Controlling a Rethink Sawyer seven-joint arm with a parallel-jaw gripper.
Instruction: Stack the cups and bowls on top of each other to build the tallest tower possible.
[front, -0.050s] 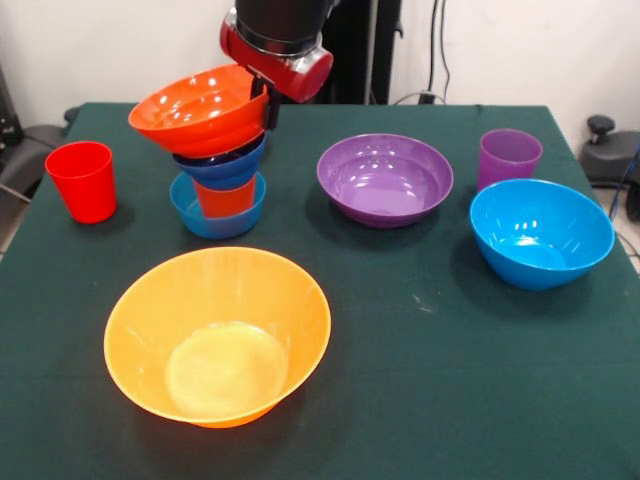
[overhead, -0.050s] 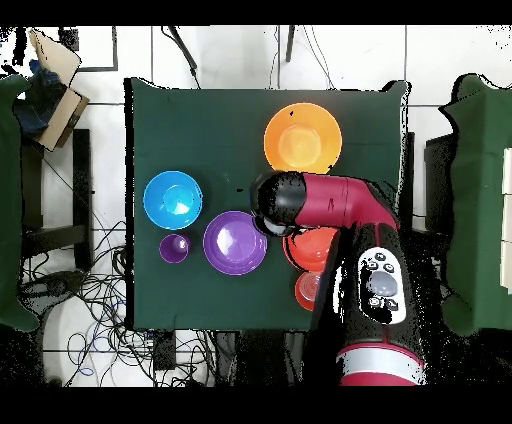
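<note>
I see the tool (front, -0.050s: 270, 100) hanging at the rim of a red-orange bowl (front, -0.050s: 200, 108); it grips that rim. That bowl tilts, held just above a dark blue bowl (front, -0.050s: 225, 165); under it sits an orange-red cup (front, -0.050s: 225, 197) standing inside a small light blue bowl (front, -0.050s: 218, 212) on the green bench (front, -0.050s: 420, 350); this stack lies directly below the tool. Nearer the camera from the tool rests the big yellow-orange bowl (front, -0.050s: 218, 335), open side up and alone. To one side of the tool stands a red cup (front, -0.050s: 82, 180); to the other, a purple bowl (front, -0.050s: 385, 180), and beyond it a purple cup (front, -0.050s: 510, 157) and a large light blue bowl (front, -0.050s: 541, 232). I judge all these pieces light, stiff, glossy and slippery; a thin rim pinch seems the only hold, and the stack looks liable to slide or topple.
</note>
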